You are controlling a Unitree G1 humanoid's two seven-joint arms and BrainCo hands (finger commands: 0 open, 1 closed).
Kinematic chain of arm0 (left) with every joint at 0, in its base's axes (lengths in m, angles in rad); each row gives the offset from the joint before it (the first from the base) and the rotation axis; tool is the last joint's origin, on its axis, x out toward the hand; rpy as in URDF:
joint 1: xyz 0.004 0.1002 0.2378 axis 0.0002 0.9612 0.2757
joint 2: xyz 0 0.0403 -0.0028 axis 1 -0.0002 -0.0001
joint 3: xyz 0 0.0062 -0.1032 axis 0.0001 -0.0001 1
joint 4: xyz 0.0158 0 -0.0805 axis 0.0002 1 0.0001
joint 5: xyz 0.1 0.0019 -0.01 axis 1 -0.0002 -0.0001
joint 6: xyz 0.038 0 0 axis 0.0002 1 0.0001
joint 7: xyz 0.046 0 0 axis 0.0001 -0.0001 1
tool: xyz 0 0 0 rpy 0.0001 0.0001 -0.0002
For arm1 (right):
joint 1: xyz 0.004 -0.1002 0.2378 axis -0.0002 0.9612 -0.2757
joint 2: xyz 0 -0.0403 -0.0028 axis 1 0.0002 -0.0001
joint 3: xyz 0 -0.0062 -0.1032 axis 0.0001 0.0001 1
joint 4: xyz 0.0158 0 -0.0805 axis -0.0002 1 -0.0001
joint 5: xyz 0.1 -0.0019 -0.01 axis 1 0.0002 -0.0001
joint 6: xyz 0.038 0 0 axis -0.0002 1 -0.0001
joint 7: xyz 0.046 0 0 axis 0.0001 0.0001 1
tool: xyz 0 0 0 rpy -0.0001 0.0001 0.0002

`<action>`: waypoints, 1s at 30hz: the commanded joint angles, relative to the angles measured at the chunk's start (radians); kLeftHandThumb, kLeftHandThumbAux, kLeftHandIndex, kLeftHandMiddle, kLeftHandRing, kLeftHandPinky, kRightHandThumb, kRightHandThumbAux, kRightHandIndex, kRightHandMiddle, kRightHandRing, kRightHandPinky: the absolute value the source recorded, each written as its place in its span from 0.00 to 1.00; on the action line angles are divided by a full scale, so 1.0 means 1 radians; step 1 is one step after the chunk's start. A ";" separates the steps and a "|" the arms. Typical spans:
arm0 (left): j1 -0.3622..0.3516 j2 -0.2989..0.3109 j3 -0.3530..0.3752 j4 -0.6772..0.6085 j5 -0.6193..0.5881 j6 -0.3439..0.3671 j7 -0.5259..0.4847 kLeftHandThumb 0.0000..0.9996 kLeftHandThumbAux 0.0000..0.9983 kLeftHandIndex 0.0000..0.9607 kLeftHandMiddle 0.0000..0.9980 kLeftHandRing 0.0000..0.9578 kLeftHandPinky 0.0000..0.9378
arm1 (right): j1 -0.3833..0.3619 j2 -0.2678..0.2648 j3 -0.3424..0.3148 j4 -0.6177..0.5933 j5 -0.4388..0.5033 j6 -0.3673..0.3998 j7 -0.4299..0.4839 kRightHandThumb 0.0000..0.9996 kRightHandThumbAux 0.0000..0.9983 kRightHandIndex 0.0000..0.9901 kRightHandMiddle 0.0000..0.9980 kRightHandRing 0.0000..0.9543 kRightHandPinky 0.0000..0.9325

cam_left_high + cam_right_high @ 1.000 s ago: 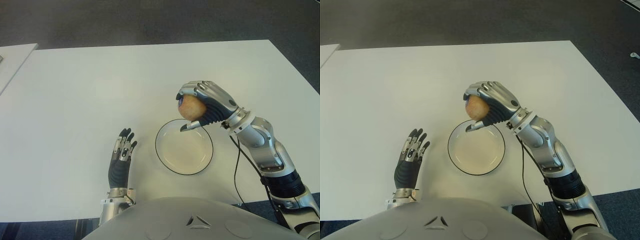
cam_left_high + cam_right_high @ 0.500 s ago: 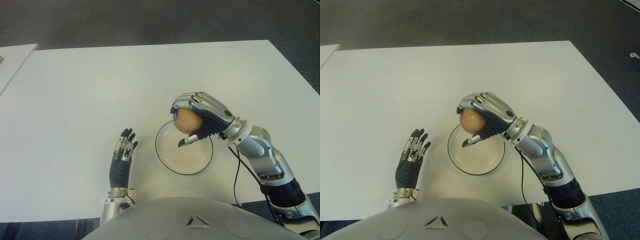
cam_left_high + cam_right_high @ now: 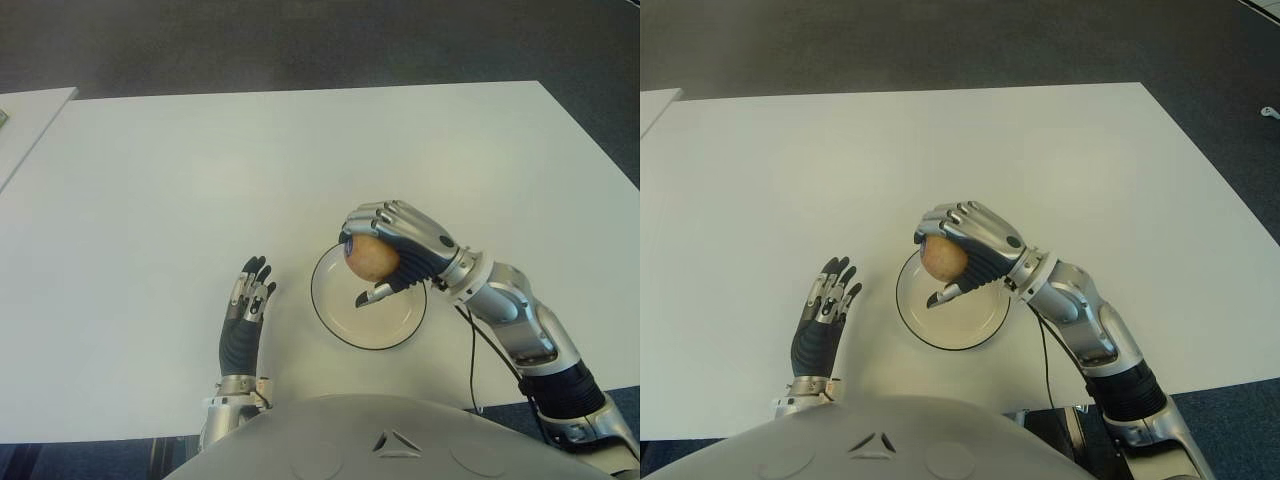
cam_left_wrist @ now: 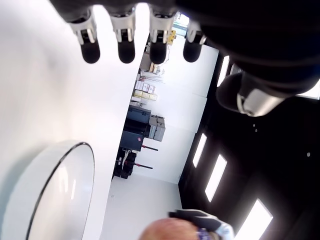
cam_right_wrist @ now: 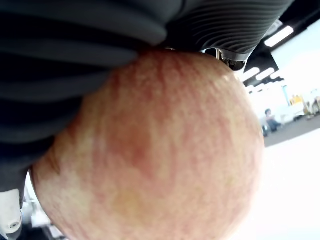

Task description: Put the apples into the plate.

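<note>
apple top hidden by fingers

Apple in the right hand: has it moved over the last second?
Yes. The apple, held in the right hand, has come toward the robot, from the plate's far rim to over the plate.

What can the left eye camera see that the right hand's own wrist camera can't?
Only the left eye view shows the round white plate with a dark rim and the left hand, fingers straight, on the plate's left. Only the right wrist view shows the red streaks on the yellow-red apple's skin from close up. Both show that apple, and the right hand wrapped around it, which the eye view places above the plate.
</note>
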 commanded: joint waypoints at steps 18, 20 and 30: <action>0.016 -0.045 -0.030 -0.010 0.012 -0.007 0.034 0.07 0.36 0.00 0.00 0.00 0.05 | 0.012 0.025 0.073 0.208 -0.188 -0.106 -0.192 0.73 0.71 0.44 0.89 0.91 0.93; 0.019 -0.044 -0.033 -0.014 0.016 -0.006 0.037 0.07 0.36 0.00 0.00 0.00 0.05 | 0.011 0.025 0.077 0.210 -0.198 -0.107 -0.199 0.73 0.71 0.44 0.89 0.91 0.93; 0.024 -0.041 -0.039 -0.022 0.028 -0.004 0.042 0.06 0.36 0.00 0.00 0.00 0.04 | 0.011 0.027 0.110 0.239 -0.276 -0.110 -0.256 0.73 0.71 0.44 0.89 0.92 0.93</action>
